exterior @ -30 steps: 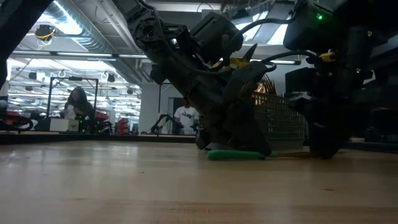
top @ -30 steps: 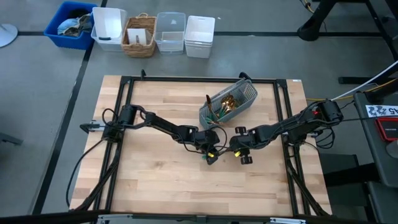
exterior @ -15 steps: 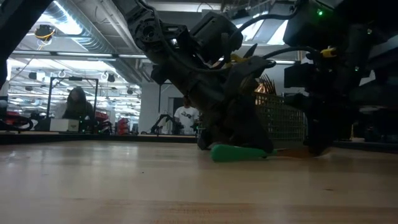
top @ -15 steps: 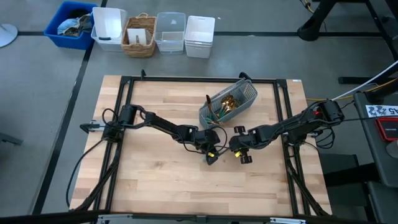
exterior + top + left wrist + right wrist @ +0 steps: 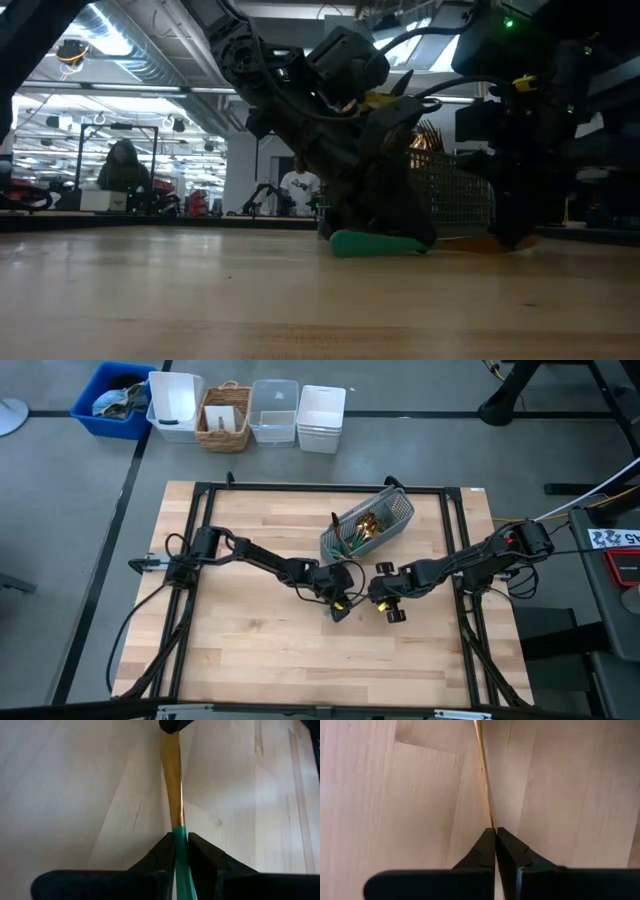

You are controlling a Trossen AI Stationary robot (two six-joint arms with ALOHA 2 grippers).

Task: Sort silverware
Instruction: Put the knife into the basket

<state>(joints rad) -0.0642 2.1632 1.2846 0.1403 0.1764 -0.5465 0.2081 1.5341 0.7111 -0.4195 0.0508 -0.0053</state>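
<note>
High view: overhead, straight down, far, whole table [image 5: 250, 640] and floor bins. Low view: tabletop height, level across the table [image 5: 200, 300] into the room, close. Wrist views: each very close, facing the tabletop past its own fingers [image 5: 162, 855] [image 5: 482, 851]. All four share the table's middle.

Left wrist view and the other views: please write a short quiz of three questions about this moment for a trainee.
1. True or false: the left pincer is shut on the teal handle of the slim gold-headed, teal-handled utensil.
2. Choose: the right pincer grips that utensil at A) its gold end, B) its teal handle, C) nowhere.
3. Short answer: what does the grey wire-mesh rectangular caddy hold?

Key: 1 true; 2 A; 3 more gold and teal silverware.
</note>
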